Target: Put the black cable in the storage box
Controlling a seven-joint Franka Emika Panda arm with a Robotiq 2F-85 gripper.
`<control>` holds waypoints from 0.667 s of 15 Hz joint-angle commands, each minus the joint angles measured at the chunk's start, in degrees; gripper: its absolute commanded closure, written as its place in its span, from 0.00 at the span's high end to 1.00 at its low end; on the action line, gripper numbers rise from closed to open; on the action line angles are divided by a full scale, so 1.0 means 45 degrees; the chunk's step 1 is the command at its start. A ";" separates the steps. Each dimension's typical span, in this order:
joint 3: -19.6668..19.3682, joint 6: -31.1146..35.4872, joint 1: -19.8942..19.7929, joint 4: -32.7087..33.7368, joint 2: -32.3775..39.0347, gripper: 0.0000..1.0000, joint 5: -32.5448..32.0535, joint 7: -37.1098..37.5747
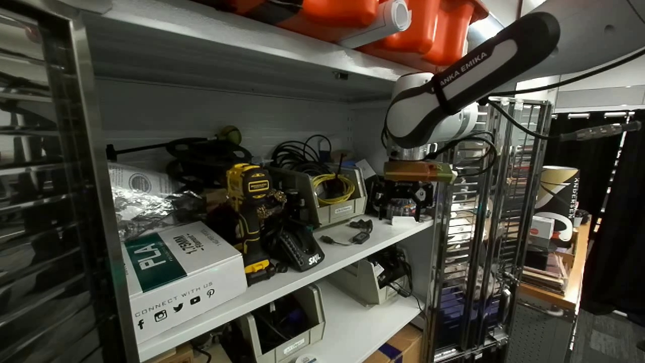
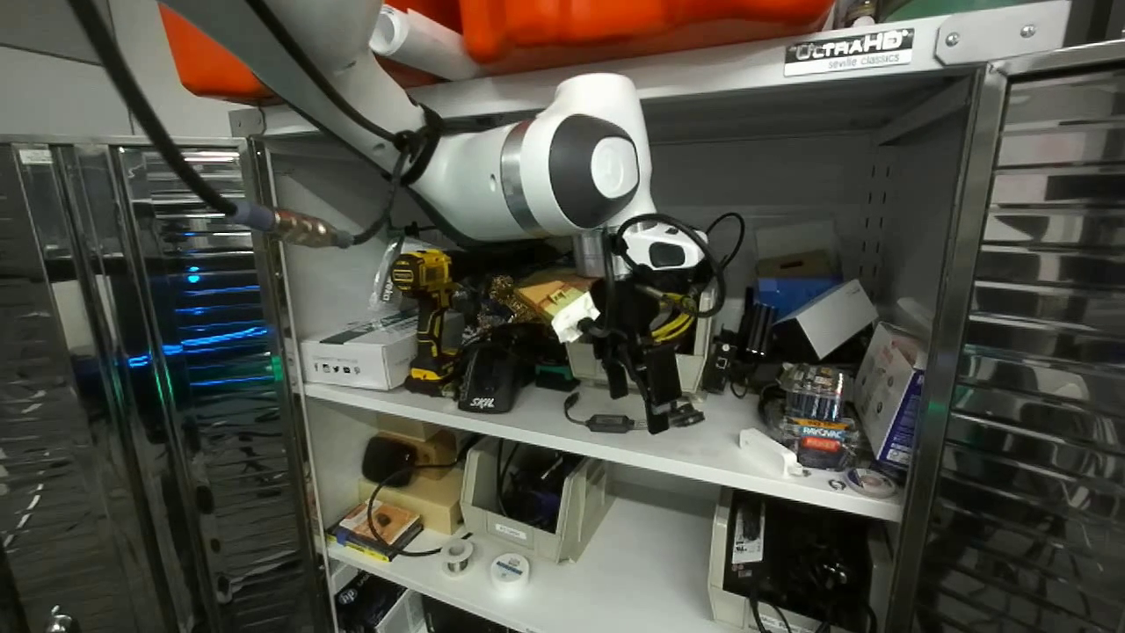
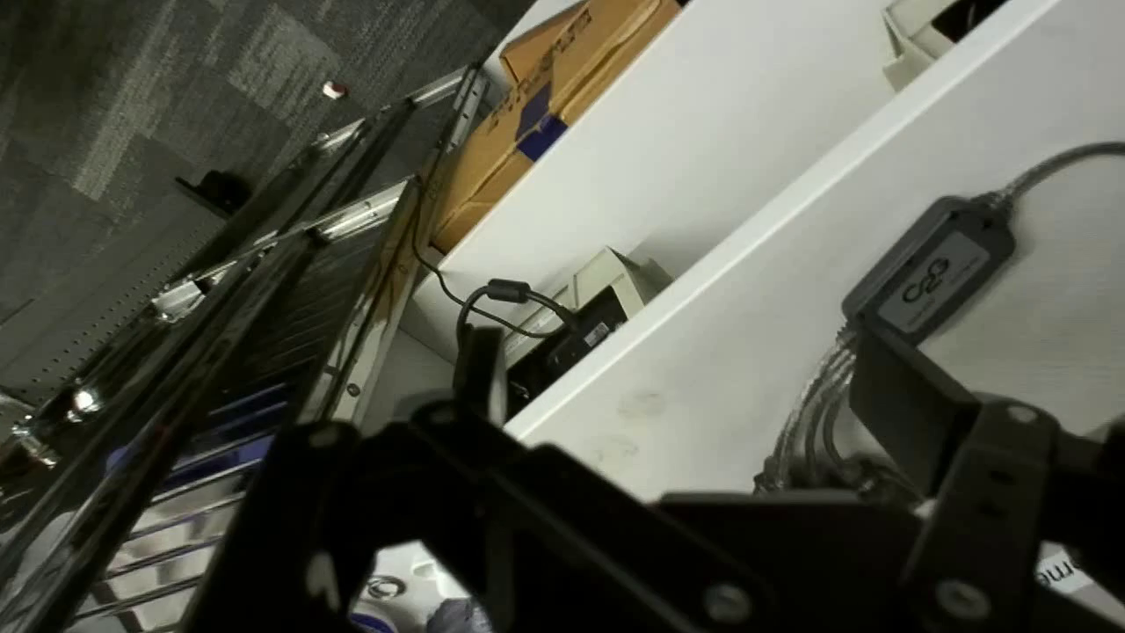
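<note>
The black cable with its small adapter (image 1: 361,237) lies on the middle shelf near the front edge; the adapter also shows in an exterior view (image 2: 609,423) and in the wrist view (image 3: 932,268). A grey storage box (image 1: 335,214) with a coiled yellow cable stands behind it; arm and gripper partly cover the box in an exterior view (image 2: 690,373). My gripper (image 1: 400,214) is above the shelf, with its fingers (image 3: 690,387) wide apart and nothing between them. In the wrist view one finger overlaps the adapter's lower end and hides part of the cable.
A yellow drill (image 1: 247,201), a black SKIL charger (image 1: 297,247) and a white PLA box (image 1: 186,272) stand along the shelf. A battery pack (image 2: 822,440) and a white piece (image 2: 769,453) sit at the opposite end. An upper shelf (image 1: 252,40) overhangs. Open metal doors flank the cabinet.
</note>
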 commanded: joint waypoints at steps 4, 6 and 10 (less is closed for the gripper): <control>-0.0244 0.1603 0.0467 0.0685 0.0965 1.00 0.0353 0.0526; -0.0155 0.1795 0.0428 0.0789 0.1214 1.00 0.0941 0.0232; -0.0149 0.2064 0.0451 0.1146 0.1715 1.00 0.1760 0.0131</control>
